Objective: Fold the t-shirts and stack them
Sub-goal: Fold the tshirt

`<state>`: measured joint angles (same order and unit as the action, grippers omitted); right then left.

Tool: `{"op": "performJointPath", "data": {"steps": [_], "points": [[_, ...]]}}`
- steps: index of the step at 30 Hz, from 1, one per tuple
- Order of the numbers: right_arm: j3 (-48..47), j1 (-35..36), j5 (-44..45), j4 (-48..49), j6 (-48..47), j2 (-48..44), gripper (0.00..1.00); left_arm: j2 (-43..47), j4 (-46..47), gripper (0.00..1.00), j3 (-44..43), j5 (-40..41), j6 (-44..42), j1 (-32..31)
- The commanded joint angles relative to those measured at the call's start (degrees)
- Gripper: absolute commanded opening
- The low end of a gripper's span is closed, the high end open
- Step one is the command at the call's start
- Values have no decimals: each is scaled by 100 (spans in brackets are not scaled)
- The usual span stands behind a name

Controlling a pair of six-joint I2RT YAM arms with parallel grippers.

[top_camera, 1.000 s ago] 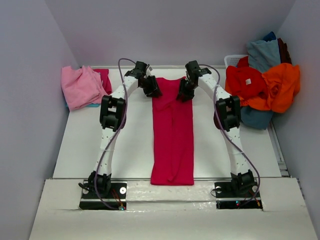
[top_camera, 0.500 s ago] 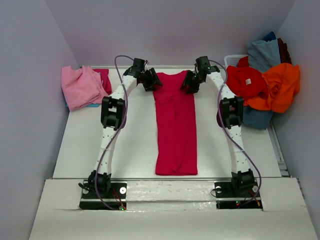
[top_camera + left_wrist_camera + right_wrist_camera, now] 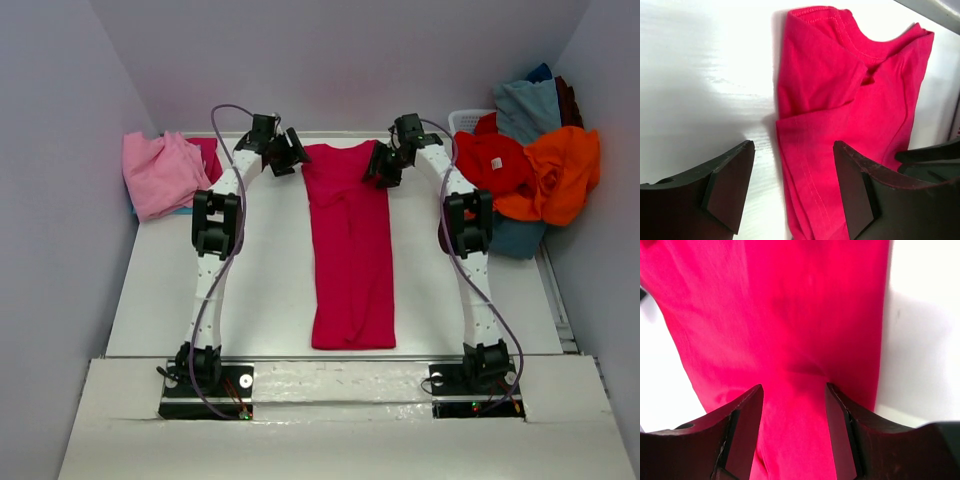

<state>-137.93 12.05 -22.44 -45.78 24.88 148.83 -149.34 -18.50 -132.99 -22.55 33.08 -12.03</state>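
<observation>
A crimson-magenta t-shirt (image 3: 350, 250), folded lengthwise into a narrow strip, lies flat down the middle of the white table (image 3: 270, 280), collar end at the back. My left gripper (image 3: 292, 158) hovers open at the shirt's far left corner. In the left wrist view this gripper (image 3: 792, 187) straddles the left edge of the shirt (image 3: 840, 100) with nothing pinched. My right gripper (image 3: 381, 170) is at the far right corner. Seen from its own wrist, the right gripper (image 3: 792, 420) is open just above the red cloth (image 3: 780, 315).
A crumpled light pink t-shirt (image 3: 160, 175) lies at the back left, partly over a magenta one (image 3: 209, 158). At the back right a white basket (image 3: 468, 120) overflows with red (image 3: 490, 160), orange (image 3: 560, 170) and grey-blue (image 3: 525, 105) shirts. Walls close in on three sides.
The shirt slid away from the arm bases and settled flat. Both grippers opened and let go of its far corners. The left gripper drew off to the left.
</observation>
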Motion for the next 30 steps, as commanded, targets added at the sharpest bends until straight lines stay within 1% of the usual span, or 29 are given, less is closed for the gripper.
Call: {"op": "performJointPath", "data": {"steps": [1, 2, 4, 5, 7, 8, 10, 11, 12, 13, 14, 15, 16, 17, 18, 19, 22, 23, 27, 30], "points": [[205, 51, 99, -237, -186, -855, 59, 1335, -48, 75, 562, 425, -460, -255], [222, 104, 108, -439, -168, -1048, 59, 1711, -57, 75, 746, 461, -530, -378], [397, 156, 160, -502, -186, -1181, 59, 2056, -144, 75, 1255, 689, -697, -484], [677, 157, 161, -511, -177, -1495, 59, 2397, -180, 75, 1432, 725, -732, -536], [942, 218, 134, -581, -151, -1883, 59, 2715, -259, 75, 1958, 778, -759, -616], [1187, 218, 126, -720, -124, -1989, 58, 3039, -294, 75, 2126, 734, -751, -694], [1478, 384, 143, -958, -124, -2295, 58, 3331, -452, 75, 2565, 672, -803, -870], [1662, 455, 195, -1020, -124, -2419, 58, 3637, -513, 75, 2733, 664, -838, -932], [2108, 534, 370, -1055, -142, -2560, 57, 3805, -497, 75, 2969, 603, -821, -993], [2373, 665, 459, -1073, -142, -2866, 57, 3963, -470, 75, 3459, 446, -803, -1046], [2646, 667, 529, -1039, -107, -3025, 57, 4252, -435, 75, 3707, 366, -742, -1177], [2935, 728, 538, -977, -46, -3192, 57, 4351, -383, 75, 3945, 295, -707, -1248], [3539, 728, 486, -898, -2, -3359, 57, 4447, -374, 75, 4139, 242, -689, -1319], [3806, 728, 442, -758, 95, -3657, 57, 4579, -382, 75, 4506, 190, -680, -1424], [4069, 728, 424, -687, 156, -3782, 57, 4632, -374, 75, 4684, 198, -619, -1425], [4464, 728, 442, -635, 183, -3887, 57, 4694, -295, 75, 5068, 67, -566, -1486], [4862, 781, 521, -520, 262, -4134, 57, 4835, 12, 75, 5641, -118, -391, -1486], [5055, 781, 538, -424, 315, -4204, 57, 4826, 135, 75, 5713, -179, -364, -1538], [5197, 781, 644, -353, 377, -4144, 56, 4555, 128, 74, 5740, -338, -346, -1539], [5197, 834, 670, -291, 412, -4073, 56, 4370, 40, 74, 5503, -312, -451, -1539]]}}
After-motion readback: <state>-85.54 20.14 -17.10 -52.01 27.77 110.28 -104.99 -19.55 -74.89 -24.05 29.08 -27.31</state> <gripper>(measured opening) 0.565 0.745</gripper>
